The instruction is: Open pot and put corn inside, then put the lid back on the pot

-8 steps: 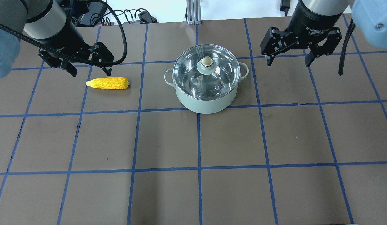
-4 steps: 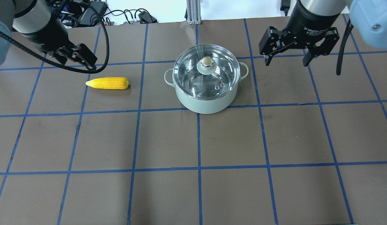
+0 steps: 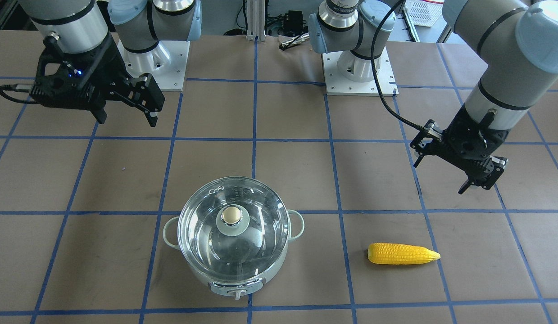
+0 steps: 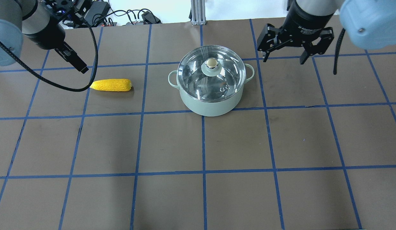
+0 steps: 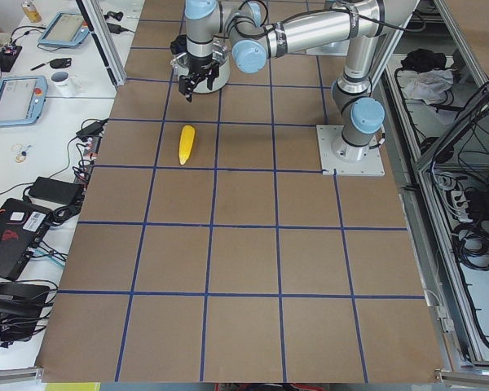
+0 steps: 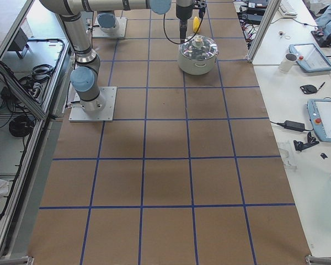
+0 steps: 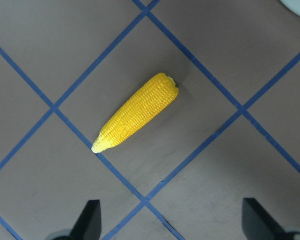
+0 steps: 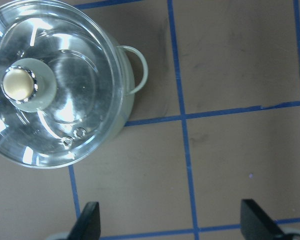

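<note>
Two arms here. My left pincer is spread wide; in its wrist view both fingertips sit at the bottom corners with a big gap between them. It hangs in the air above the corn and touches nothing. From overhead it looks edge-on, so the wrist view is the one that shows the gap.

The corn lies flat on the brown bench, off to the pot's left side and well apart from it, with its blunt end toward the pot and its tapered tip pointing away. That tip sits right on a blue tape line. From overhead, my black cable crosses in front of the tip.

The pot sits near the middle of the bench with the glass lid on it, gold knob on top, seated level as far as I can tell.

My right pincer is wide open too and carries nothing. It hovers beside the pot near the right side handle, not touching pot or lid. In its wrist view the lid fills the upper left corner.
</note>
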Robot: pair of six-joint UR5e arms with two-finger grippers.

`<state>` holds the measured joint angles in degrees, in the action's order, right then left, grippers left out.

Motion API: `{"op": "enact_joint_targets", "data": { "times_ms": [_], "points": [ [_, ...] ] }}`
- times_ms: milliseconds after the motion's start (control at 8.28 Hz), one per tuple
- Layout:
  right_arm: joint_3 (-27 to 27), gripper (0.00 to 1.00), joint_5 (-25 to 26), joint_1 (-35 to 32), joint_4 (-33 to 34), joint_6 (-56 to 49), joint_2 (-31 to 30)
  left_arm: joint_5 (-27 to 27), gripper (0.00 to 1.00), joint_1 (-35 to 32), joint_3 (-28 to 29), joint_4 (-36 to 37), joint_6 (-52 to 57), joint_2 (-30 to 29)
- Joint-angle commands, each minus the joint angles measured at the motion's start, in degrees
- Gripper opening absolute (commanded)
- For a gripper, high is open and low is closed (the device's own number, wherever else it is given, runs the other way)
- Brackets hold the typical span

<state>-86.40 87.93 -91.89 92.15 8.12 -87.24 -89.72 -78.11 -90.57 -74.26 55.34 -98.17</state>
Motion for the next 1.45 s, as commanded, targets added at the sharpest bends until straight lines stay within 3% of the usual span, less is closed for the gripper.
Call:
{"op": "enact_joint_targets", "data": {
  "times_ms": [0,242,725,1329],
  "points": [
    [1.0,1.0,-0.7,-9.1,12.2,10.7,8.5,0.4,1.0,0.2,-0.4,9.0,15.7,-6.0],
    [1.8,1.0,-0.4,-12.6,19.8,18.1,13.1,0.5,1.0,0.2,-0.6,12.4,24.0,-9.4],
    [4.3,1.0,2.7,-16.5,23.9,18.9,20.1,0.8,1.0,0.3,-0.7,15.5,38.2,-15.5],
    [6.7,1.0,3.4,-15.3,23.9,13.9,23.3,2.3,1.0,0.3,-0.7,20.0,44.2,-22.6]
  ]
}}
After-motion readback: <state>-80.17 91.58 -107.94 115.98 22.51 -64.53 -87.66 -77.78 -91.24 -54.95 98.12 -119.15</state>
